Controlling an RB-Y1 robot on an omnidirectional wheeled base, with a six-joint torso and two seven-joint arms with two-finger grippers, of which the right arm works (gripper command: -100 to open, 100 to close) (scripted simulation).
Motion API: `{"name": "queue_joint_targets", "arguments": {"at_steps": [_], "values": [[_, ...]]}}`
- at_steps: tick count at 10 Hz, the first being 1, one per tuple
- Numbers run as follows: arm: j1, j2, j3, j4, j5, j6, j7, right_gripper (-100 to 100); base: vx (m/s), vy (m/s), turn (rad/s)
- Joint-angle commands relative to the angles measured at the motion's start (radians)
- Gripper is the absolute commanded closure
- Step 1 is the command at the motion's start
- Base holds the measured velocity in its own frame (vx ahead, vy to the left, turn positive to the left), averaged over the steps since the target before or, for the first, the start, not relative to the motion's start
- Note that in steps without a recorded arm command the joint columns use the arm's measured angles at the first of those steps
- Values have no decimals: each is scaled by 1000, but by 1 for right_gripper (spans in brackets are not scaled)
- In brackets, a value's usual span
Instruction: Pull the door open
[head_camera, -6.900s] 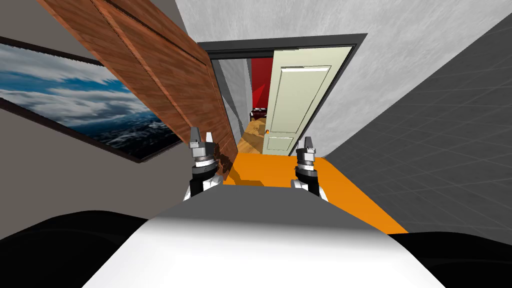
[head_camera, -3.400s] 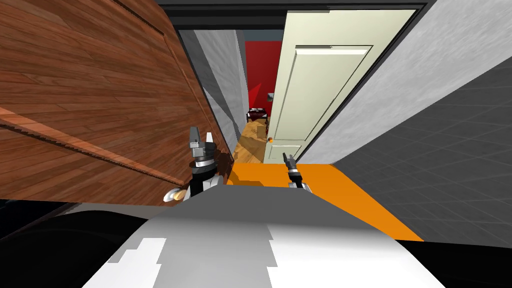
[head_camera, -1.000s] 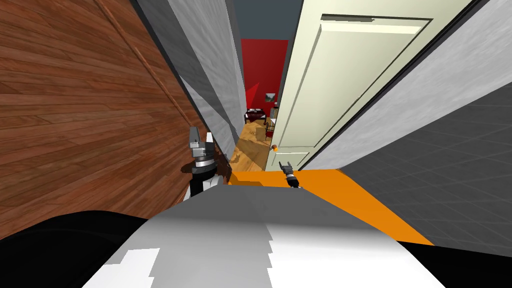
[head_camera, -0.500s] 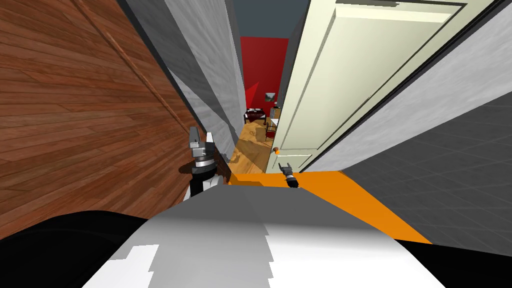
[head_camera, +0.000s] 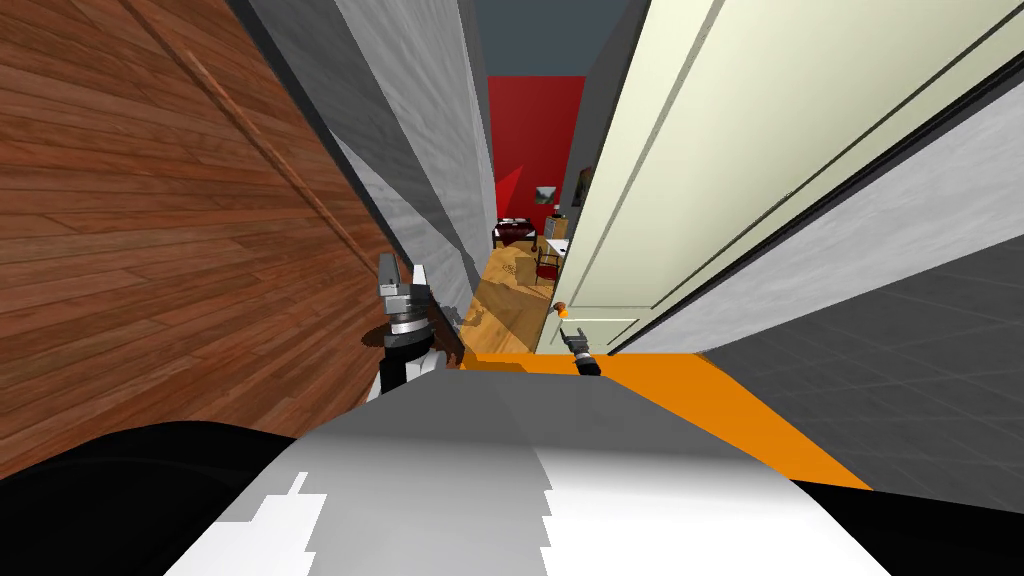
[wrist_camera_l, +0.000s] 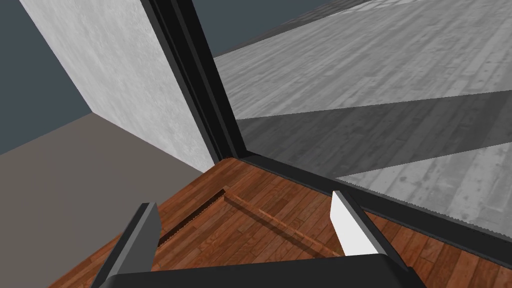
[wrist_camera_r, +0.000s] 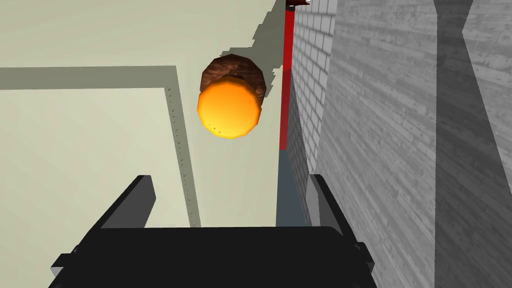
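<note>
The left gripper (head_camera: 404, 270) has two thin, blade-like fingers (wrist_camera_l: 350, 231), one lit near-white and the other shaded dark grey, rising from a flat black box. Behind that box the wrist is a stack of silver and dark rings. Behind the rings comes the left forearm (head_camera: 400, 372), white with a black patch. The right gripper (head_camera: 575, 337) looks darker, with grey fingers (wrist_camera_r: 131, 206) on a black box with small stepped corners.
</note>
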Motion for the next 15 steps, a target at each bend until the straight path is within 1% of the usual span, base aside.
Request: {"name": "queue_joint_targets", "arguments": {"at_steps": [1,2,3,4,5,6,7,8,9,10,15], "values": [[-17,-12,-14,50,-10,-30,7,-100,156,53,29],[-17,-12,-14,53,-10,-30,7,-100,48,14,-25],[-6,-34,-35,70,-28,-48,0,-100,130,39,232],[-6,-34,-35,70,-28,-48,0,-100,151,39,114],[-4,-40,-40,75,-32,-53,-1,-100,114,18,49],[4,-57,-56,88,-45,-66,-6,-100,170,14,197],[8,-66,-64,95,-52,-73,-9,-100,205,17,181],[12,-73,-71,101,-58,-79,-11,-100,184,7,97],[3,-74,-68,113,-55,-82,-11,-100,78,-2,15],[3,-74,-68,113,-55,-82,-11,100,-7,0,-14],[3,-74,-68,113,-55,-82,-11,100,-14,-1,2]]}}
